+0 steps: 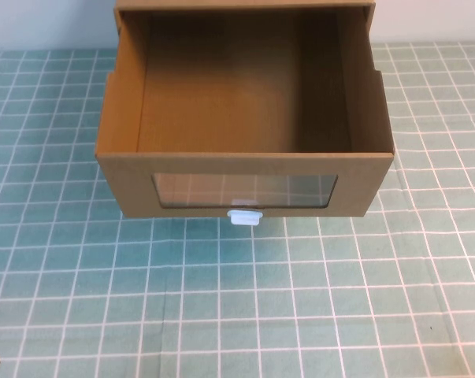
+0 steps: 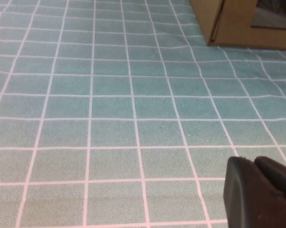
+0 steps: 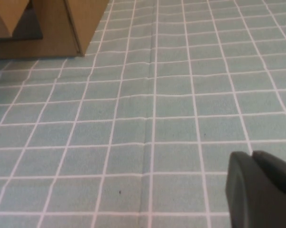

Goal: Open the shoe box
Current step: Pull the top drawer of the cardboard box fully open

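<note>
Left hand [image 2: 253, 164] closed, empty, low over grid mat [image 2: 109, 109], right hand [image 3: 252, 159] likewise, shoe box [image 1: 361, 185] open

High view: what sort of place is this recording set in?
Probably a lab bench for robot trials: a teal grid-lined mat, a plain white wall, one cardboard shoe box, drawer out. The left gripper and right gripper sit shut, low over the mat, apart from the box.

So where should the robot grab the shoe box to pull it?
By the white tab under the window on the front of the shoe box. It juts toward the robot, so come straight from the robot's side, probably pinching it top and bottom. The left gripper and right gripper both hover shut over the mat, apart from the box.
</note>
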Controlling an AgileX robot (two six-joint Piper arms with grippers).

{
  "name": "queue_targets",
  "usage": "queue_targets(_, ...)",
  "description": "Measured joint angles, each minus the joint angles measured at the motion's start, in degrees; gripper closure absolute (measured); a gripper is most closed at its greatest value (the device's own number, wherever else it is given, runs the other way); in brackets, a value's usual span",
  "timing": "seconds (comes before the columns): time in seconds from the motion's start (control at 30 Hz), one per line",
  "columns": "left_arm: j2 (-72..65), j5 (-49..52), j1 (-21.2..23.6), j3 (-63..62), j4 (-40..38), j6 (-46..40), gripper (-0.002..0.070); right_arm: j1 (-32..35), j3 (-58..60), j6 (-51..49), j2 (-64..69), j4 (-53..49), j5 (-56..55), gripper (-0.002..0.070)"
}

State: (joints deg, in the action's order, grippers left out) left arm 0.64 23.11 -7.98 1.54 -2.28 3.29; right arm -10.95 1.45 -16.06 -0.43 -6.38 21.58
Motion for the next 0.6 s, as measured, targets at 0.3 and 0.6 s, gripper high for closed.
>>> queue_targets(0.3,0.0,0.0,0.0,0.0,0.0,0.0,0.0678,0.0,0.0,10.3,0.0,-0.5,-0.7,0.0689)
queue_targets(0.6,0.0,0.0,0.0,0.0,0.0,0.0,0.0678,0.0,0.0,12.3,0.0,0.1,-0.7,0.0689)
